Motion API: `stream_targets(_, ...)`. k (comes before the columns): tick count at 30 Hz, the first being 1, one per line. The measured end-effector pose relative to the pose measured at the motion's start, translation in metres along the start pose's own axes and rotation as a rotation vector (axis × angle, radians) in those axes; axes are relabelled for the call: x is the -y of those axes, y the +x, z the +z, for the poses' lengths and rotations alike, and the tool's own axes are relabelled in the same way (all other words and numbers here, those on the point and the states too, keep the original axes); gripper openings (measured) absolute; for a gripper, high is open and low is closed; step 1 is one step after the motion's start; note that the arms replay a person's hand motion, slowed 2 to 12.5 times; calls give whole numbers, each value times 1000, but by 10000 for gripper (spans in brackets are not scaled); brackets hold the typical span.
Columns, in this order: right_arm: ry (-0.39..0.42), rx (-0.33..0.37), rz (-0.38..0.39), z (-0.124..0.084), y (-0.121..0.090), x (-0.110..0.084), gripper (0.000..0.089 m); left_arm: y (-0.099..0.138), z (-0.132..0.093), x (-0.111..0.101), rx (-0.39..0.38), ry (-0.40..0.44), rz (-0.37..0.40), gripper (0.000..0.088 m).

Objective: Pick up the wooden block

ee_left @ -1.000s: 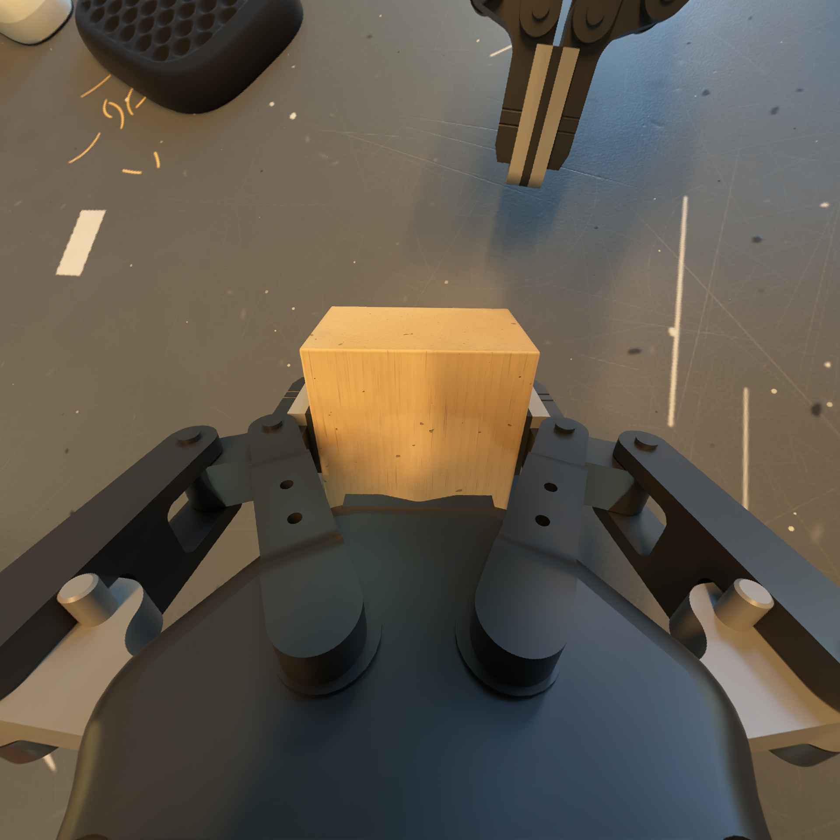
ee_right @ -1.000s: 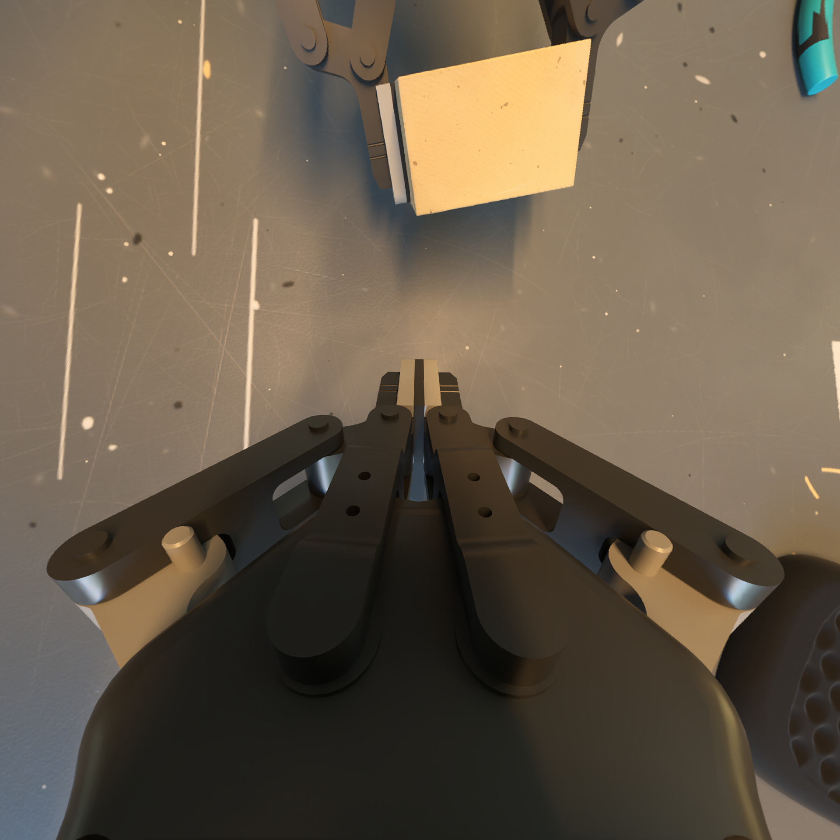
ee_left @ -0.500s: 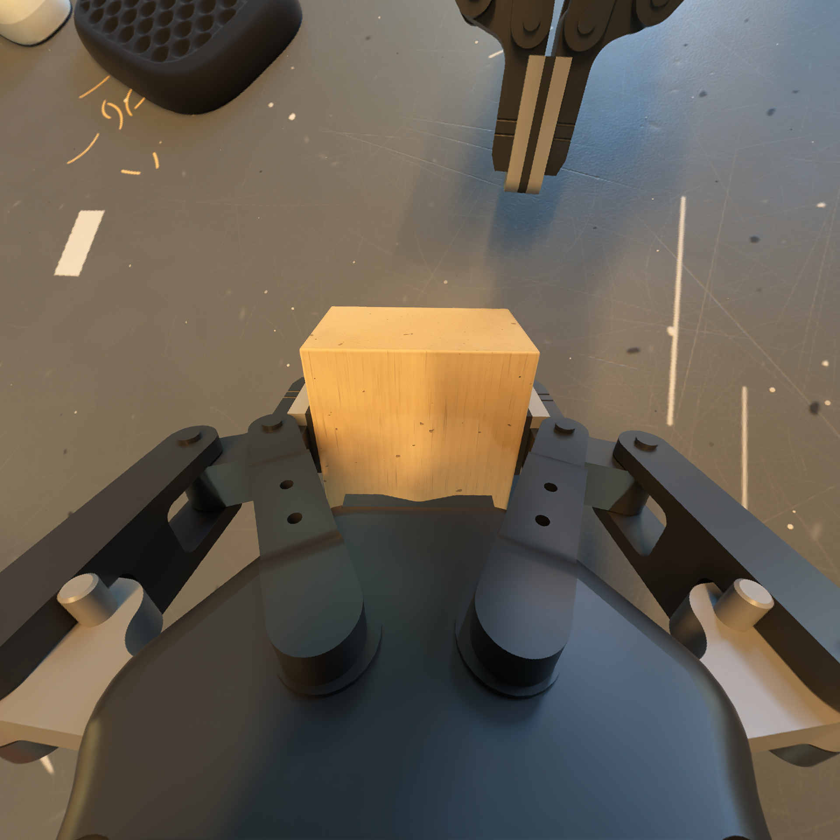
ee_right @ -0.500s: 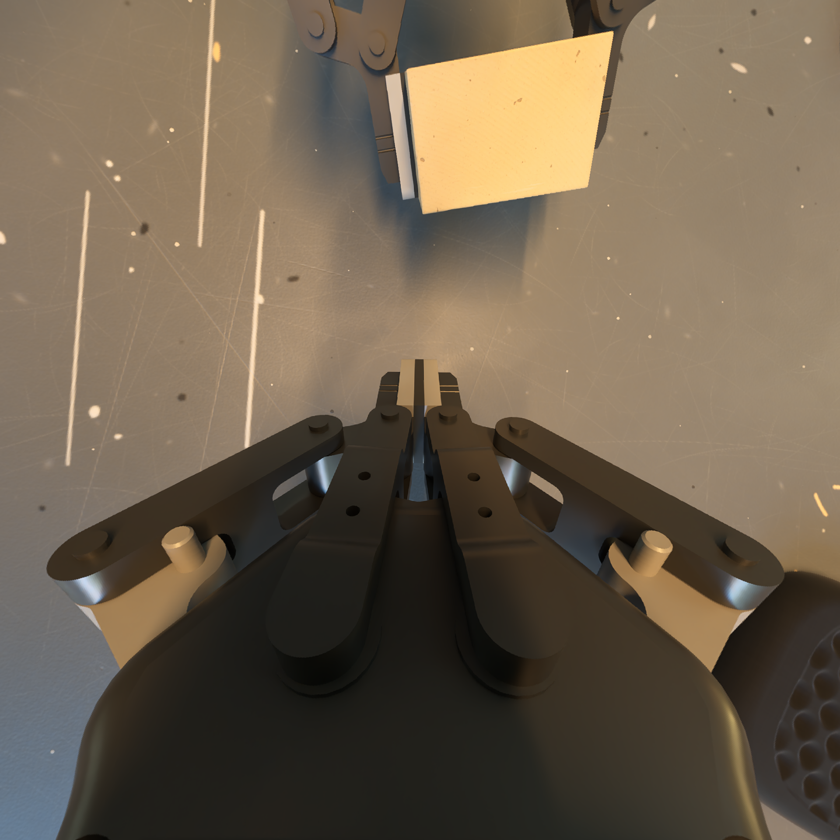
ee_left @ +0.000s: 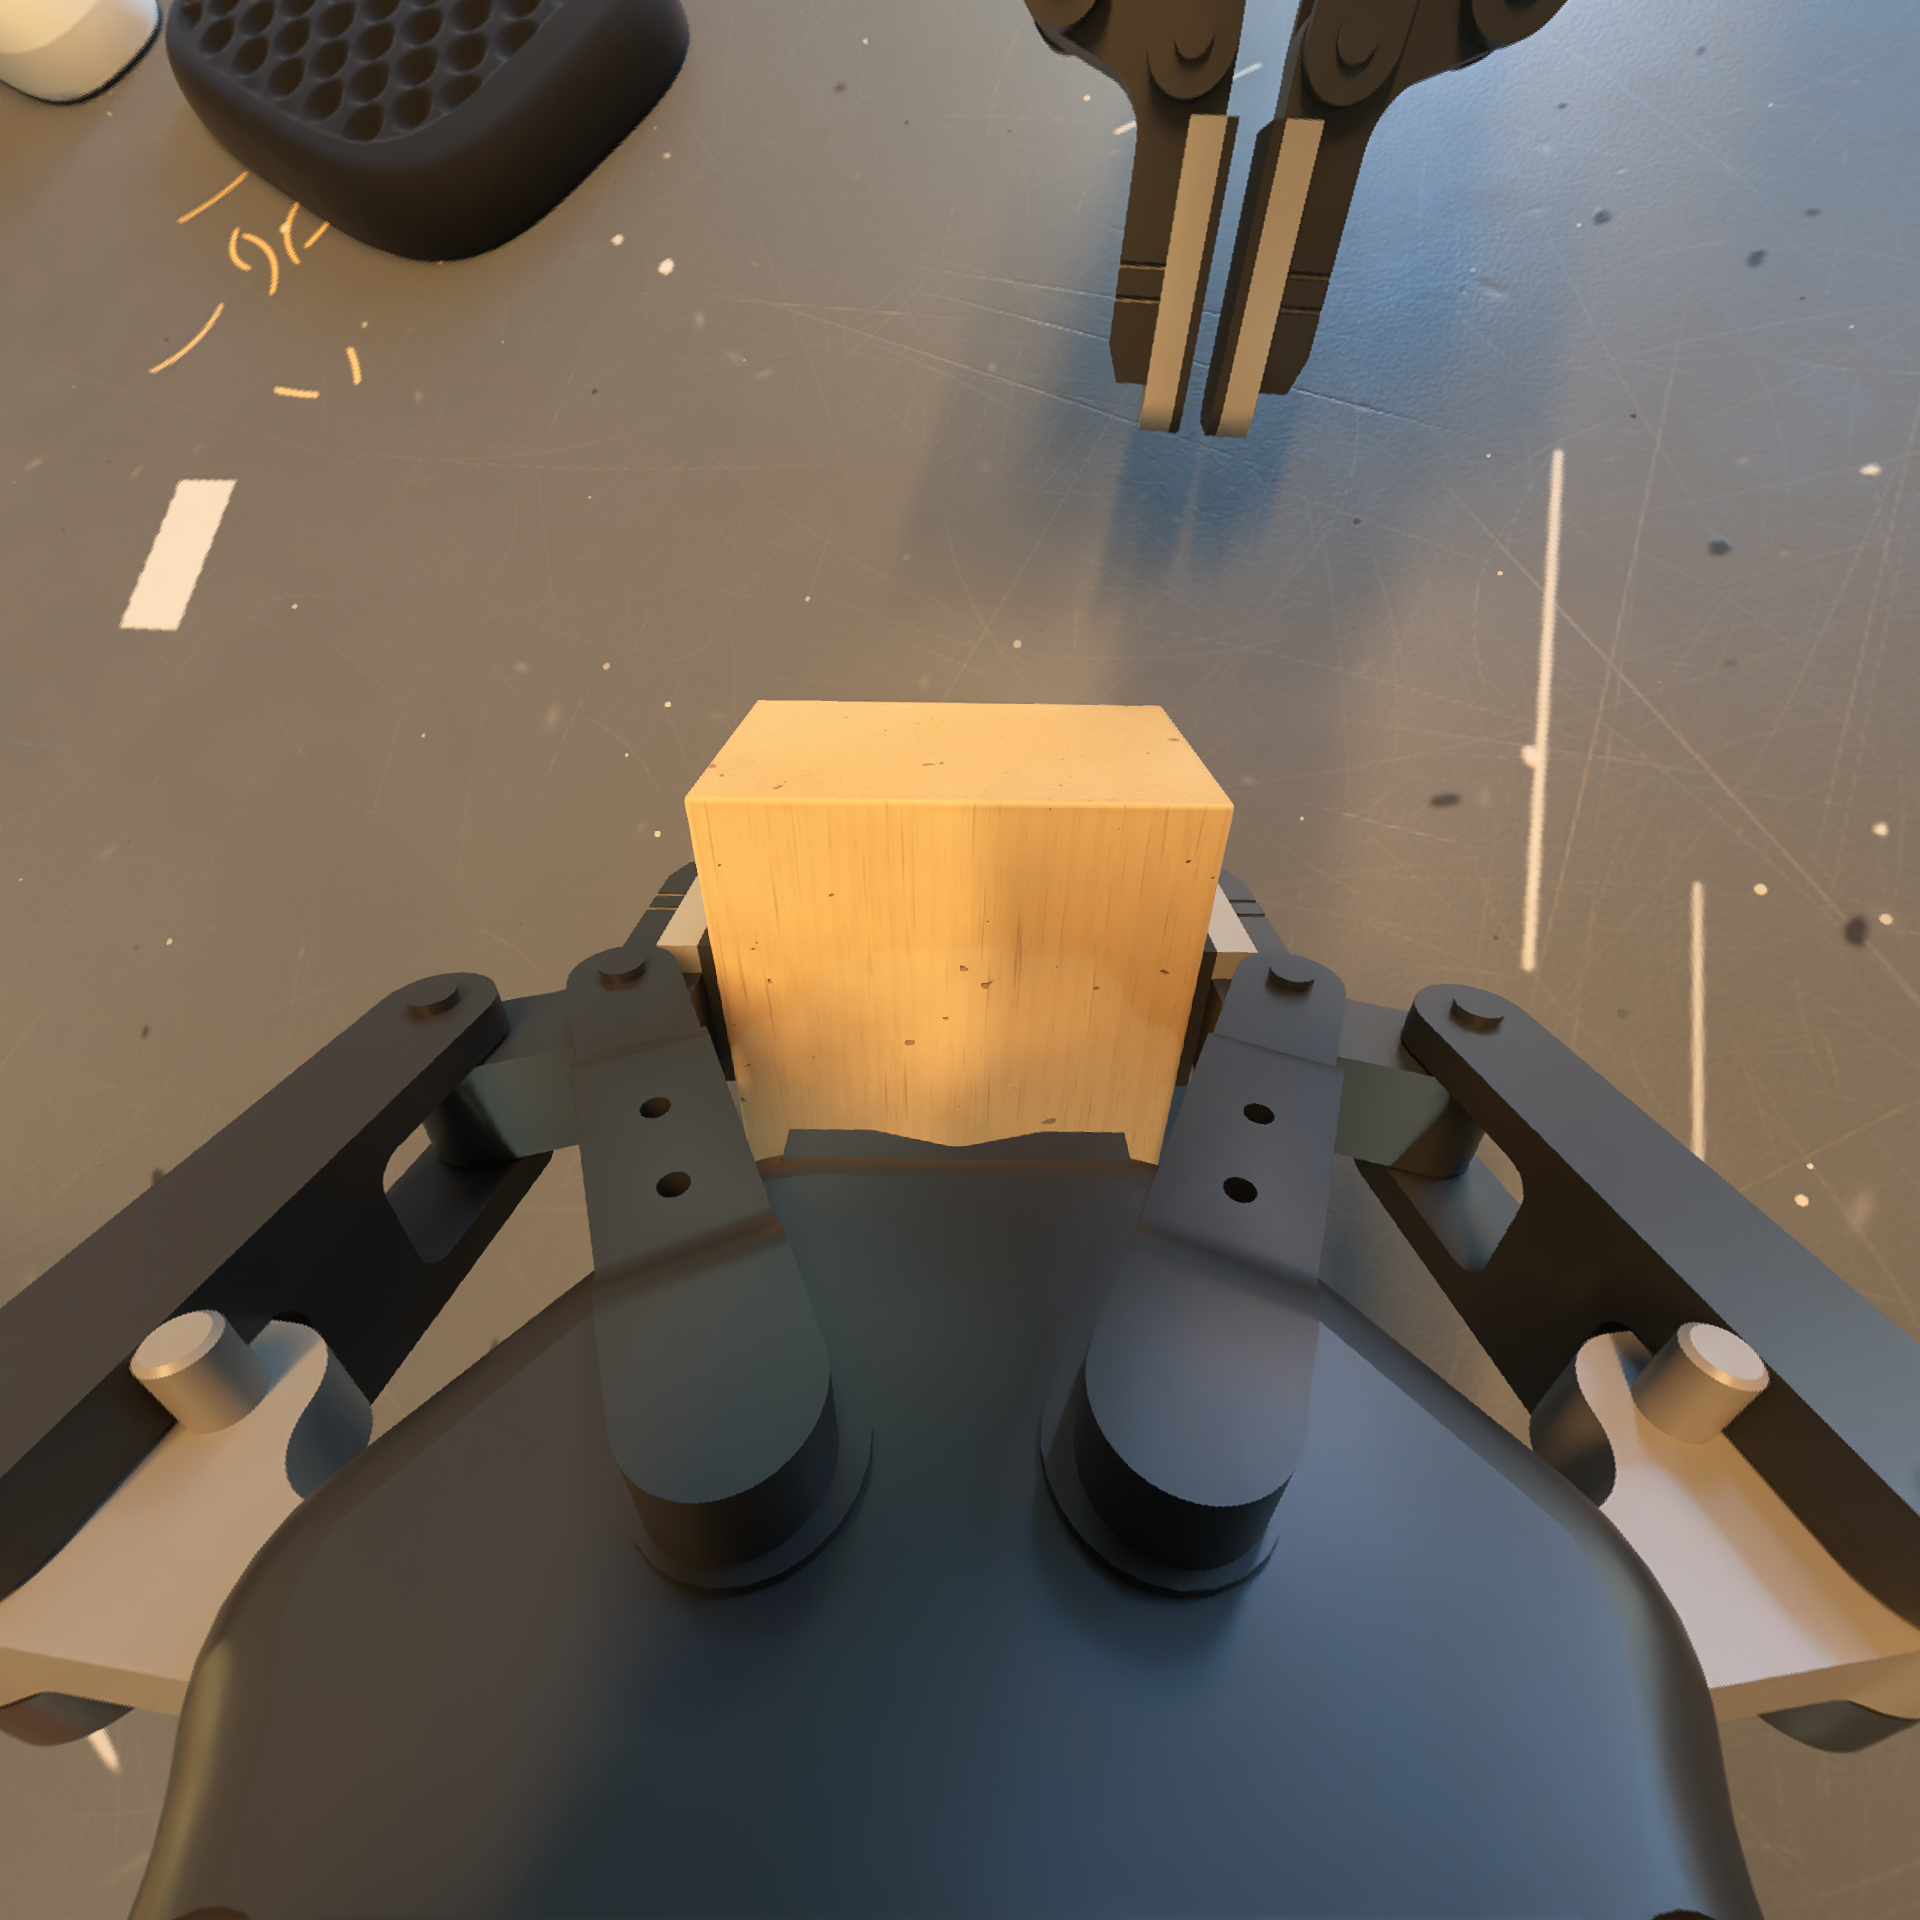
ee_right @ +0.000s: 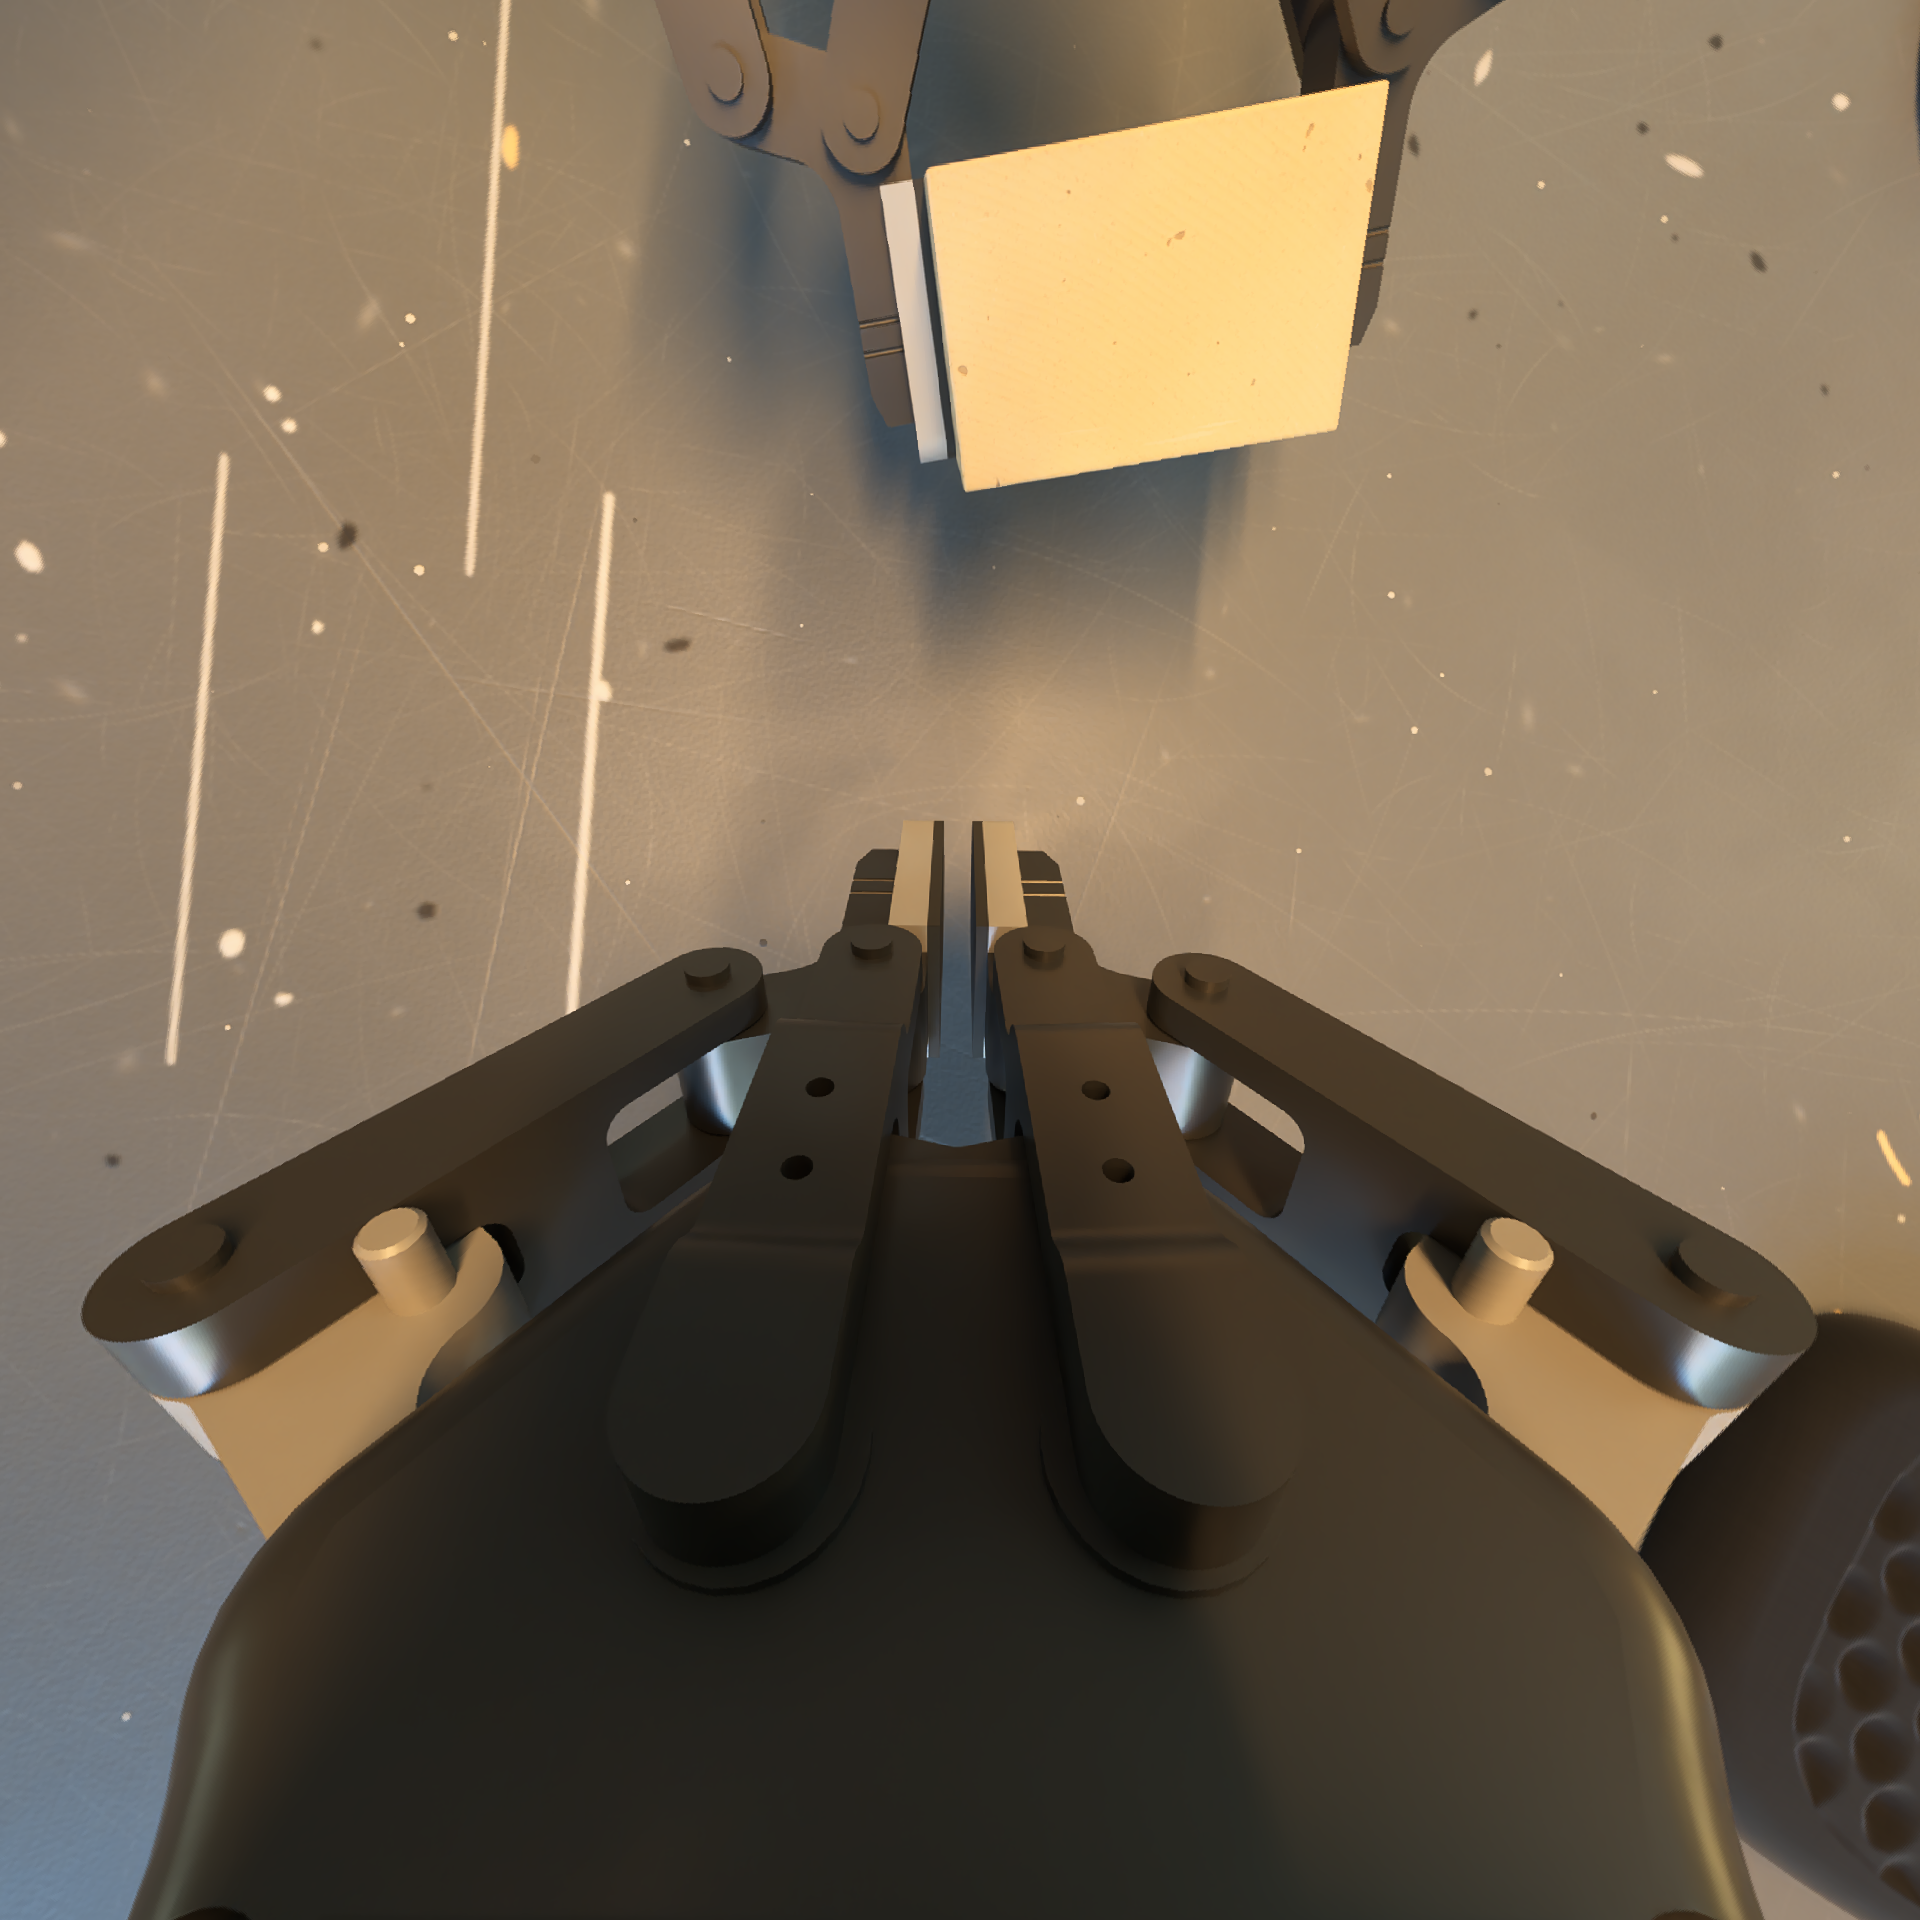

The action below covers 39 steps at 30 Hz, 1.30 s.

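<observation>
The wooden block (ee_left: pixel 961 935) is a pale cube held between the pads of my left gripper (ee_left: pixel 956 914), which is shut on its two sides. In the right wrist view the block (ee_right: pixel 1143 281) hangs above the scratched grey table and casts a shadow on it, with the left gripper (ee_right: pixel 1143 395) clamped around it. My right gripper (ee_right: pixel 956 862) holds nothing, and only a narrow slit shows between its pads. It hovers over the table facing the block. It also shows in the left wrist view (ee_left: pixel 1195 416), beyond the block.
A black perforated pad (ee_left: pixel 416 114) and a white object (ee_left: pixel 62 47) lie at the far left of the left wrist view. The black pad also shows at the lower right of the right wrist view (ee_right: pixel 1818 1662). Thin white lines (ee_right: pixel 592 748) mark the table.
The left gripper keeps its hold on the block. The right gripper's view has drifted slightly: a teal object has left its top right corner, and the black pad shows more. Its pads have parted a hair.
</observation>
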State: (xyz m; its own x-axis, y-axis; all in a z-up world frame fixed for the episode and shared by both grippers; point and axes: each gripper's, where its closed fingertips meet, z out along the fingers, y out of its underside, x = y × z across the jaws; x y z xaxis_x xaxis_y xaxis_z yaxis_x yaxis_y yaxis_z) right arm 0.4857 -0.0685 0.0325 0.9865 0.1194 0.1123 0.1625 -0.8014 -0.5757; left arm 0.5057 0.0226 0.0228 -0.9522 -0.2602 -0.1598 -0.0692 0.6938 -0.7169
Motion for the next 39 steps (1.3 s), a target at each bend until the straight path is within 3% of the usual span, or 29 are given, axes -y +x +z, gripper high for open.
stream_targets(22,10,-17,10,-6,1,-3,58,0,0,0,-1,1,-2,608)
stream_targets(39,-36,2,-20,-3,-30,-8,76,0,0,0,0,1,1,608)
